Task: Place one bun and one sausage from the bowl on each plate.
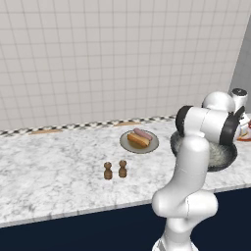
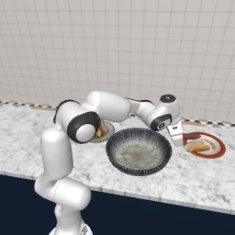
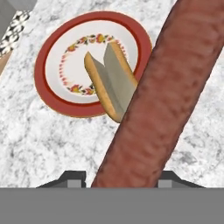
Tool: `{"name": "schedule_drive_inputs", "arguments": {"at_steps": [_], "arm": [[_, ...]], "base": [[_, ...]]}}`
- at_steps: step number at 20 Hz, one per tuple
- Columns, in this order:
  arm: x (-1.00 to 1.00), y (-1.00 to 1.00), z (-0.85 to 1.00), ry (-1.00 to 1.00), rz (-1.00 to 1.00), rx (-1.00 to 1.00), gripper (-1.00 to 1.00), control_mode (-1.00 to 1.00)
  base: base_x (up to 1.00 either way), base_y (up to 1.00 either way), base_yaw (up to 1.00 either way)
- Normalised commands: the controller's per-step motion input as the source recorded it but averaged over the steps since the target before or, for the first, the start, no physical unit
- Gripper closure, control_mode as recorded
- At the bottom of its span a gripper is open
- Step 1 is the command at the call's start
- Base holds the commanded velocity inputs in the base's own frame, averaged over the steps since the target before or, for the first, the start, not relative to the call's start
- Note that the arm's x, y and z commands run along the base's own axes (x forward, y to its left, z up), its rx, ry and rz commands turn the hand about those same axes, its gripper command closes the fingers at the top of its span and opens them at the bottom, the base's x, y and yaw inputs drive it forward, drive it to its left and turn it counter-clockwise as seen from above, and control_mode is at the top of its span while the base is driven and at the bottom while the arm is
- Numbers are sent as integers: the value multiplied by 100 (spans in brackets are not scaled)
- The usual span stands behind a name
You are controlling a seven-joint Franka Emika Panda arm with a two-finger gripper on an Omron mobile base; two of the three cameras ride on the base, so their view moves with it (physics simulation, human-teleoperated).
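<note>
Both base views share the bowl [image 2: 139,151]; hand view looks down closely.

Two plates [image 2: 219,145] [image 1: 152,145], two buns [image 3: 109,78] [image 1: 138,140], two sausages [image 3: 162,100] [image 1: 143,133], one bowl [image 2: 139,152] (dark grey), two small brown shakers [image 1: 108,171] [image 1: 122,169].

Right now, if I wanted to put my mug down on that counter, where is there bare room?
The widest bare stretch is the marble left of the two shakers, out to the wall. A strip in front of the bowl is free too. It is crowded around the grey plate, the bowl and the red-rimmed plate, where the tool holds a sausage.
</note>
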Motion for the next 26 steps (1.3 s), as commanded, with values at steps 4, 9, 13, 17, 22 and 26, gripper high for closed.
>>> {"name": "schedule_drive_inputs", "arguments": {"at_steps": [4,9,13,17,22,26], "arm": [[13,-1,0,0,0,1,100,-100],[25,-3,-2,0,1,0,100,-100],[24,-23,-1,1,9,0,100,-100],[19,-28,0,0,7,0,100,-100],[17,-15,-3,4,2,0,100,-100],[14,-6,-14,2,0,0,100,-100]], "base": [[0,0,0],[0,0,0],[0,0,0],[0,0,0],[0,0,0],[0,0,0]]}}
